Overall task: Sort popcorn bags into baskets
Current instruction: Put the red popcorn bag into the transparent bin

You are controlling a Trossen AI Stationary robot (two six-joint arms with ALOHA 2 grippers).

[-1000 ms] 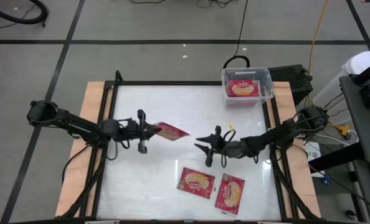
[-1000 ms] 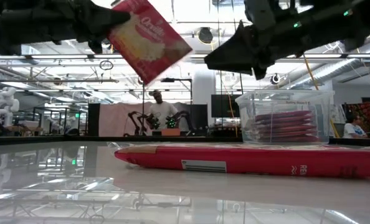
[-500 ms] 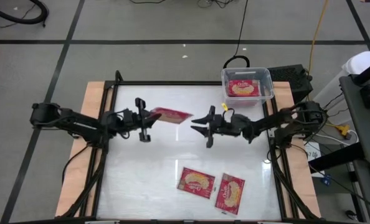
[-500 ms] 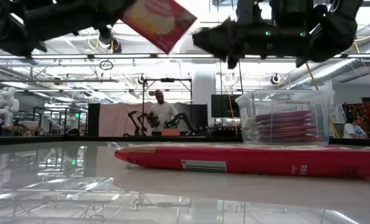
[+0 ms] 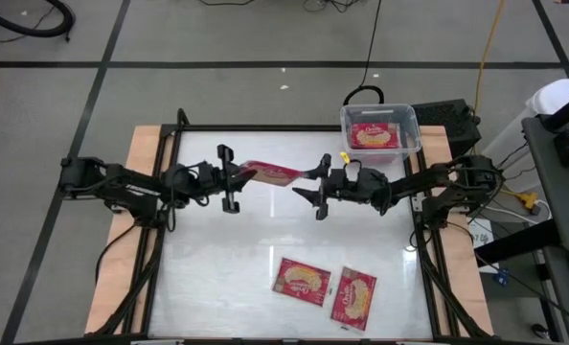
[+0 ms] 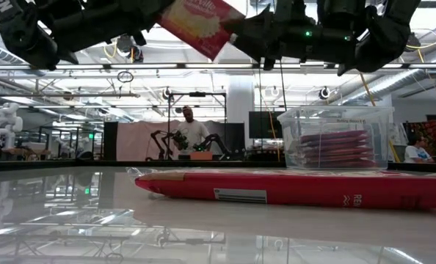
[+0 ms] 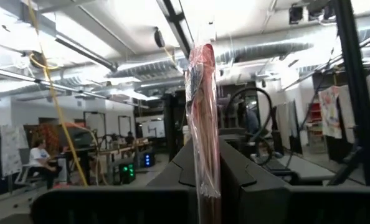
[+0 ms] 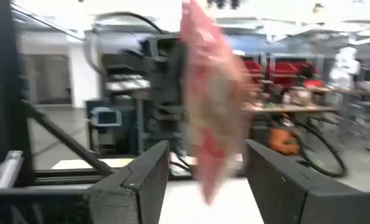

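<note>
My right gripper has closed in since before; its fingers, spread, bracket the popcorn bag (seemingly untouched), which my left gripper clamps.

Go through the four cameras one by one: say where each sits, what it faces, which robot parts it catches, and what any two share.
High view: above the table, looking straight down; both arms, left gripper, right gripper, the held popcorn bag, the clear basket.
Low view: at tabletop height, facing the room; both arms overhead, a lying bag in front.
Left wrist view: looks past its own fingers along the held bag, edge-on.
Right wrist view: looks between its own open fingers at that bag.
Shared: every view shows the held bag.
</note>
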